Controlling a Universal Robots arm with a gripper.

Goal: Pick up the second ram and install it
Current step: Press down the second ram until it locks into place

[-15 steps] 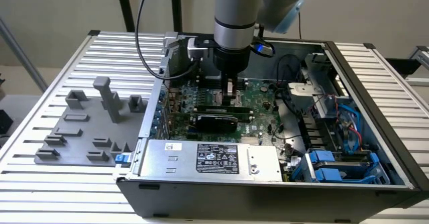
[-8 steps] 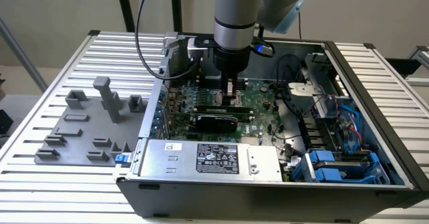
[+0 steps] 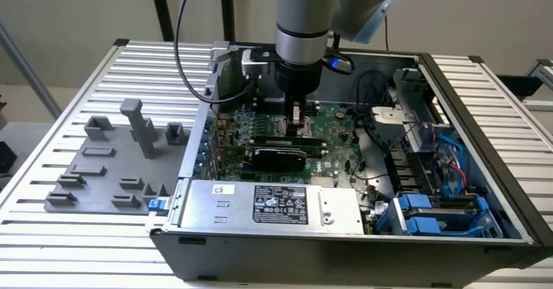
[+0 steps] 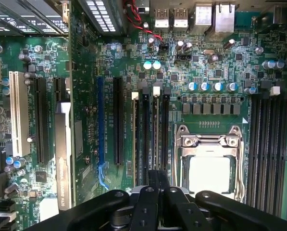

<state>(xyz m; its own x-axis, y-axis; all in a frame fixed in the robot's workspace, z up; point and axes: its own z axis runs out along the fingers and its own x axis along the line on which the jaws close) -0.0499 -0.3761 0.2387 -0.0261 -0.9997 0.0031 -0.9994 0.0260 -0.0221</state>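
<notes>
**Arm down in the case, jaws over the memory slots**

Exterior view: the arm (image 3: 302, 17) reaches straight down into an open computer case (image 3: 346, 258) lying on its side on a slatted metal tabletop (image 3: 69, 81). The case takes up the middle of the tabletop and runs toward the exterior view's right edge. The gripper (image 3: 298, 124) hangs low over the motherboard (image 3: 335, 126), toward the far side of the case. The vertical approach suits pressing a stick down into a socket. A grey tray (image 3: 95, 172) of plastic holder blocks sits near the tabletop's edge on the exterior view's left, well apart from the gripper. A silver power supply (image 3: 268, 205) fills the near side of the case, with blue drive brackets (image 3: 423, 214) at its near corner on the exterior view's right. The room behind is a plain pale wall with dark stand legs.

Wrist view: the gripper (image 4: 153, 202) is directly above a bank of long black memory slots (image 4: 150, 139), just beside the square processor socket (image 4: 210, 168). Another slot bank (image 4: 268, 144) lies on the socket's other side. The jaws look drawn close, but I cannot tell whether they are clamped on anything. Nor can I tell whether the second ram is between them or already down in a slot. Judging by the alignment, the work is at the seating stage.
</notes>
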